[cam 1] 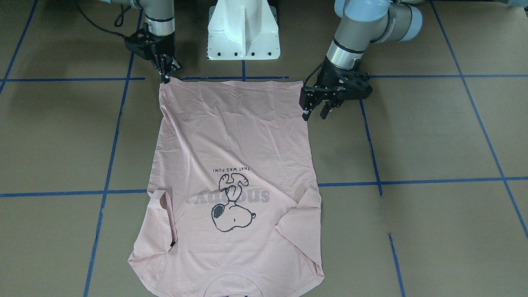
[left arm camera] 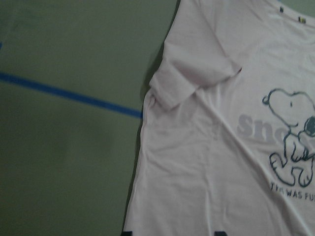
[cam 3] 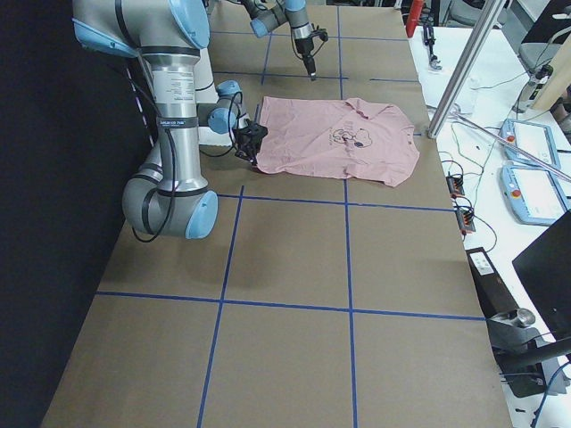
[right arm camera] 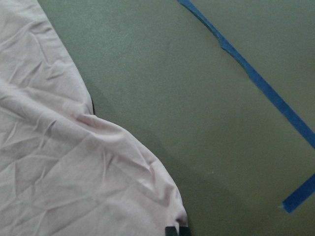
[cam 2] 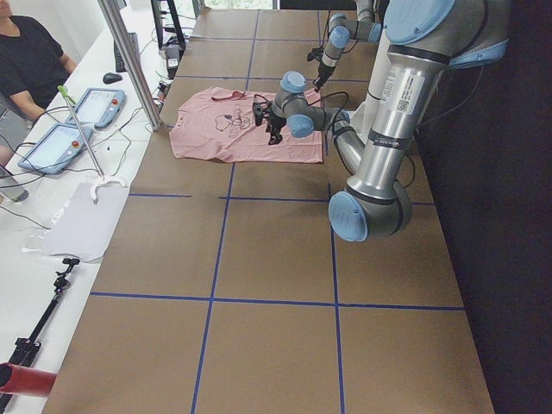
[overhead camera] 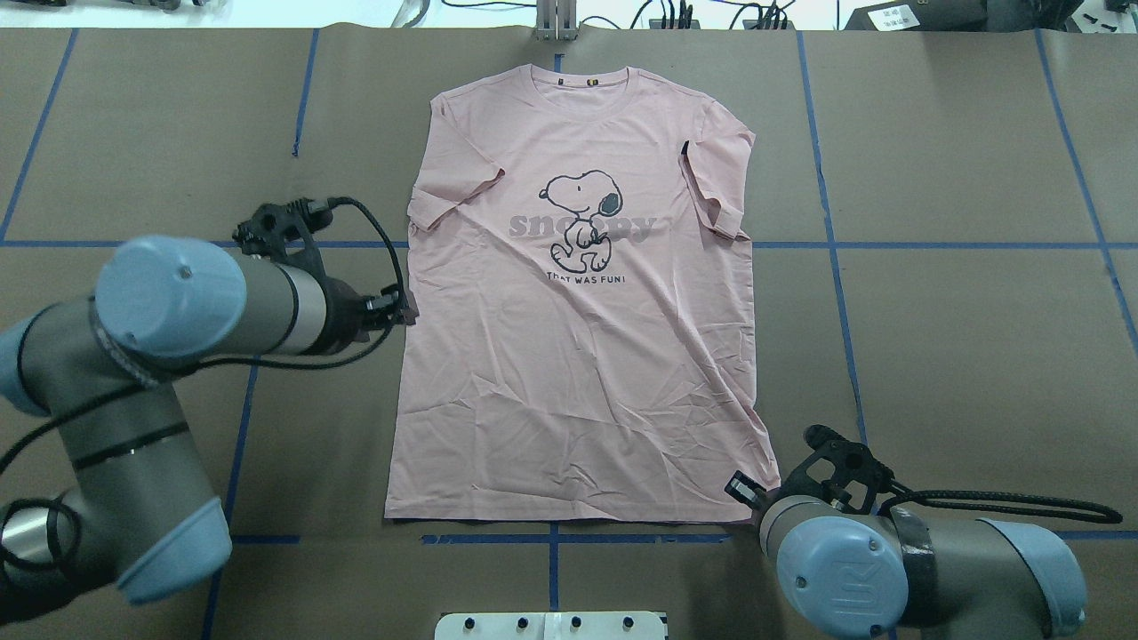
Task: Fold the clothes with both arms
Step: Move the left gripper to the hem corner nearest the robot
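Where the front view looks down, right gripper (cam 1: 166, 77) pinches a hem corner of the T-shirt (cam 1: 235, 136), flat on the table (cam 1: 433, 132); left gripper (cam 1: 314, 115) gapes beside its side edge. Overhead: print up. We judge grasping underway; left must next clamp cloth.

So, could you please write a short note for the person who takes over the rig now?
Left end effector: open, at the shirt's side edge, holding nothing.
Right end effector: shut on a hem corner.
Shirt: flat on the table, print up, collar away from the robot.
Done: no fold yet.
Left: grip with the left too, then fold.
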Robot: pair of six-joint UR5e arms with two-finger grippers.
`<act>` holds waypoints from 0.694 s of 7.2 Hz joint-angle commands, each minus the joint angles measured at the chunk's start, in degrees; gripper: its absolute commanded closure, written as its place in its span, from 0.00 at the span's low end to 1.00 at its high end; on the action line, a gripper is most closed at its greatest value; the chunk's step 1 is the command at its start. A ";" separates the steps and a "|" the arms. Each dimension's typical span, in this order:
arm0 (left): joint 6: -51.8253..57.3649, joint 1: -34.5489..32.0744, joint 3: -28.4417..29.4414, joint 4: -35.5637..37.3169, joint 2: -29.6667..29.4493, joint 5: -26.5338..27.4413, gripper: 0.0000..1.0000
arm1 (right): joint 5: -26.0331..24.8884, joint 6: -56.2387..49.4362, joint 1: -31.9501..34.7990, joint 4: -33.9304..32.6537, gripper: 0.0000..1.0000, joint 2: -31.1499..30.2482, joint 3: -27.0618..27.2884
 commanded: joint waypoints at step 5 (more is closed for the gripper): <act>-11.77 16.38 -1.49 9.00 1.67 6.91 0.37 | 0.25 -0.21 -0.26 -1.70 1.00 -0.14 1.20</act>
